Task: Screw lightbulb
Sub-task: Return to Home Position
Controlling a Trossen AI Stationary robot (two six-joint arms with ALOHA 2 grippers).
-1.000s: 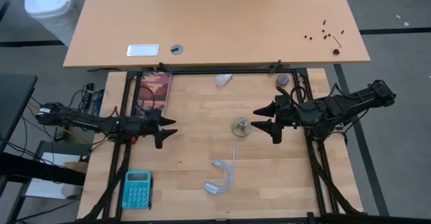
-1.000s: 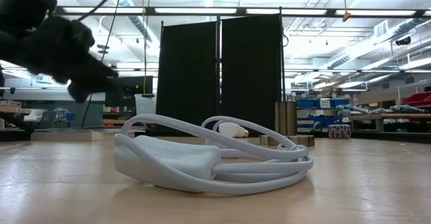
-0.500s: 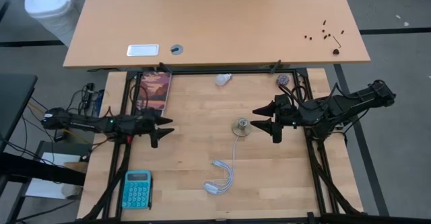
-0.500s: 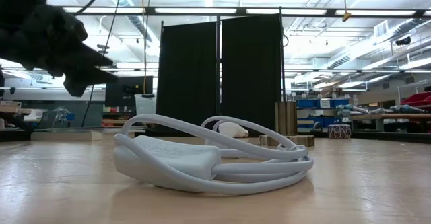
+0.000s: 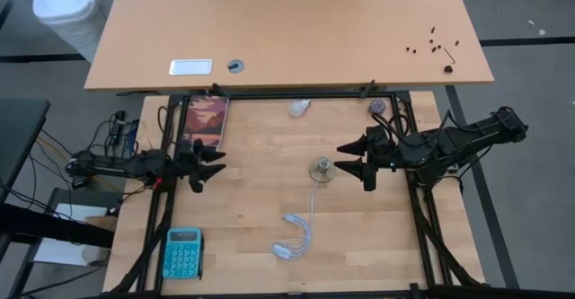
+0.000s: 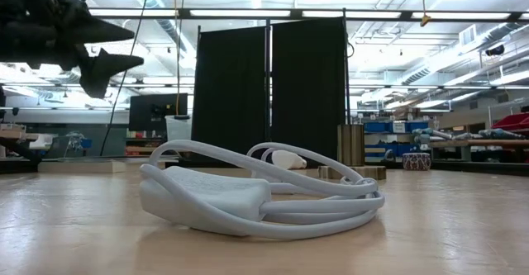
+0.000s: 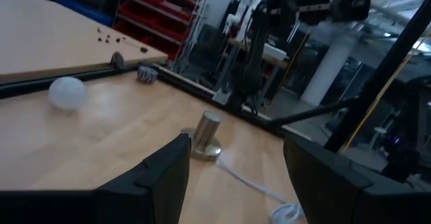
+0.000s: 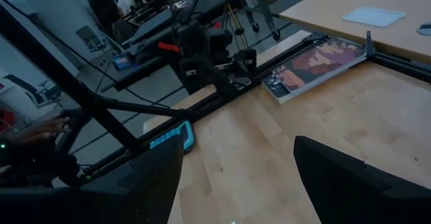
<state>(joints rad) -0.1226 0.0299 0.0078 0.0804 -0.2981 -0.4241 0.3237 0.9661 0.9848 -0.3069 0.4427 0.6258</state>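
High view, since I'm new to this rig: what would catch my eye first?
The left gripper and right gripper face each other across the wooden table, both with fingers open, holding nothing. The metallic socket disc with its white cord sits just by the right gripper. The lightbulb lies loose near the table's far edge.

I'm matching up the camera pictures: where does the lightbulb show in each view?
High: the lightbulb lies near the table's far edge, beyond the socket.
Low: mid-picture, a white shape behind the coiled cord, likely it.
Left wrist: lying well to the left of the socket.
Right wrist: not in it.
Landmark: the cord, in the high, low and left wrist views.
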